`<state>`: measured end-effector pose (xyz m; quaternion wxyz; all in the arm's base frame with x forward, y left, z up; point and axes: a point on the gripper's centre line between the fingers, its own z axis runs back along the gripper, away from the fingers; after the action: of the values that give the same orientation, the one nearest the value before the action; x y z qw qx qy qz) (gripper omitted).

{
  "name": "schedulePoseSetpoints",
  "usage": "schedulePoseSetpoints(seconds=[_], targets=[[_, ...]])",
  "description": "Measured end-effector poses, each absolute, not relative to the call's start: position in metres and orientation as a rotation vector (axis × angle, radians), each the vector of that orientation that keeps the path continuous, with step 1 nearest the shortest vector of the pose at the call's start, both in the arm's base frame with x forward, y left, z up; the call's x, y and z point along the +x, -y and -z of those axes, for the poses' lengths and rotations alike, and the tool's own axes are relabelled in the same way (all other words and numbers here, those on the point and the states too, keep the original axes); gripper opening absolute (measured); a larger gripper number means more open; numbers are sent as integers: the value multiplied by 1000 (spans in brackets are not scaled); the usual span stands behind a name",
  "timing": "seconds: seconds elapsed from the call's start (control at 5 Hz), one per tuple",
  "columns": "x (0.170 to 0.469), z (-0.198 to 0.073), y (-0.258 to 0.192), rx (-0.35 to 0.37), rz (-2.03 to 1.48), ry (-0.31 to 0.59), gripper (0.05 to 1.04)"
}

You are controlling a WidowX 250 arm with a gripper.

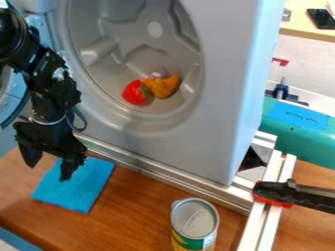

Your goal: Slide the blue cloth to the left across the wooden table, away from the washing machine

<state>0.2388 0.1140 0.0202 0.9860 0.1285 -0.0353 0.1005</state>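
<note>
**Open claw over the blue cloth!**

And here is the blue cloth [78, 190], lying flat on the wooden table [140, 213] at the lower left, its far edge close to the metal rail [167, 179] under the grey appliance. Right above it hangs the black gripper [48, 172], and its two fingers are spread wide, with nothing held between them! One fingertip shows against the cloth, the other beyond its left side; whether either touches, I can't tell from this angle.

Move outward, and there's the grey appliance [203, 142], standing tall behind the cloth. Inside its round recess sit a red toy piece with a green top [134, 93] and, right beside it, an orange-yellow one [166, 87].

Down front, well apart from the cloth on its right, a can [195, 220] stands upright, grey lid up, green and yellow on its label. Over to the right, a black-handled clamp [294, 196] with red pads sits at the metal frame [263, 215]. Behind that lies a teal rounded object [298, 139] with a blue patch on top, and at the top right corner, a dark phone-like object [321, 18]!
</note>
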Motion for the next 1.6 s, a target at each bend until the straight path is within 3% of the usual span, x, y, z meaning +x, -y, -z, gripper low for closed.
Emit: schedulePoseSetpoints(seconds=[0.2,0.6,1.0,1.2,1.4,1.6], targets=[[237,-13,-112,248,-198,49,1001],[271,24,-126,193,-212,154,1001],[290,60,-134,104,-207,158,1001],[290,69,-137,104,-194,113,1001],[274,69,-146,130,-188,12,1001],[236,63,-154,194,-193,-129,1001]])
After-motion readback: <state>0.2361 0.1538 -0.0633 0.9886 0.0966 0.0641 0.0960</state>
